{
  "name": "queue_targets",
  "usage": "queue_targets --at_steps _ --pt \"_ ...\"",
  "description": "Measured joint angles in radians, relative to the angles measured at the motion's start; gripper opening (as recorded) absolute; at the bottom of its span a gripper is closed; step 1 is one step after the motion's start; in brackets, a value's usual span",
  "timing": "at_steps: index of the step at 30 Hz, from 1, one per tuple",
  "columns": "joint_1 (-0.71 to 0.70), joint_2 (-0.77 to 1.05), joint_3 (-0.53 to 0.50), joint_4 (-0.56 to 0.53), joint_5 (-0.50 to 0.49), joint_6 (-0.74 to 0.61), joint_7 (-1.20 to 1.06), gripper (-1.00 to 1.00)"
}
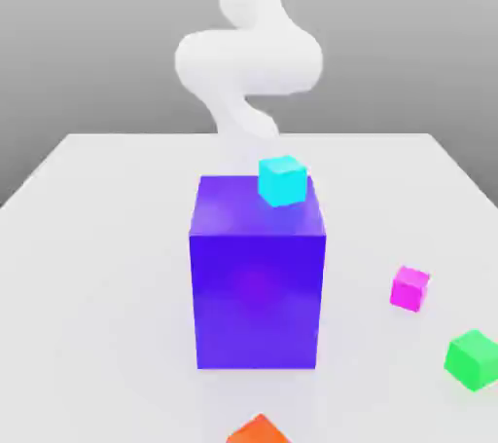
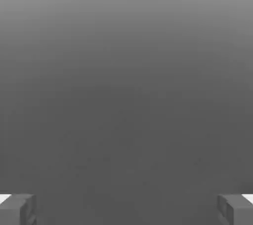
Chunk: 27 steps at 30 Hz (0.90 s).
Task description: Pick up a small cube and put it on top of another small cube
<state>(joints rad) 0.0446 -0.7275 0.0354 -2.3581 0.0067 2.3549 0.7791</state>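
The small magenta-pink cube [image 1: 409,288] lies on the white table [image 1: 88,266], toward the exterior view's right, beside the big purple block [image 1: 257,276]. A small cyan cube [image 1: 283,180] shows at the block's top far-right corner. A small green cube [image 1: 474,359] sits nearer the front on the right. The white arm [image 1: 248,56] bends down behind the purple block, which hides its lower end. In the hand view my gripper [image 2: 126,210] is open, its two grey fingertips [image 2: 17,210] far apart with nothing between them, over a plain grey surface.
The tall purple block stands mid-table between the arm and the front edge. An orange object [image 1: 259,429] pokes in at the front edge, cut off by the frame. Bare table stretches to the exterior view's left of the block.
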Motion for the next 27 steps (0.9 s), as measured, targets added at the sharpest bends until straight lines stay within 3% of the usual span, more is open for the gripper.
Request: queue_targets --at_steps 14,19,21,26,27 --pt "0.301 0.504 0.248 -0.37 0.024 0.368 -0.127 0.0" --pt "0.402 0.713 0.337 -0.501 -0.017 0.515 -0.138 0.0" --pt "0.435 0.788 0.306 -0.503 -0.106 0.57 -0.077 0.0" --pt "0.628 0.969 0.071 -0.468 -0.299 0.711 0.066 0.0" --pt "0.664 0.997 0.033 -0.463 -0.309 0.734 0.073 -1.0"
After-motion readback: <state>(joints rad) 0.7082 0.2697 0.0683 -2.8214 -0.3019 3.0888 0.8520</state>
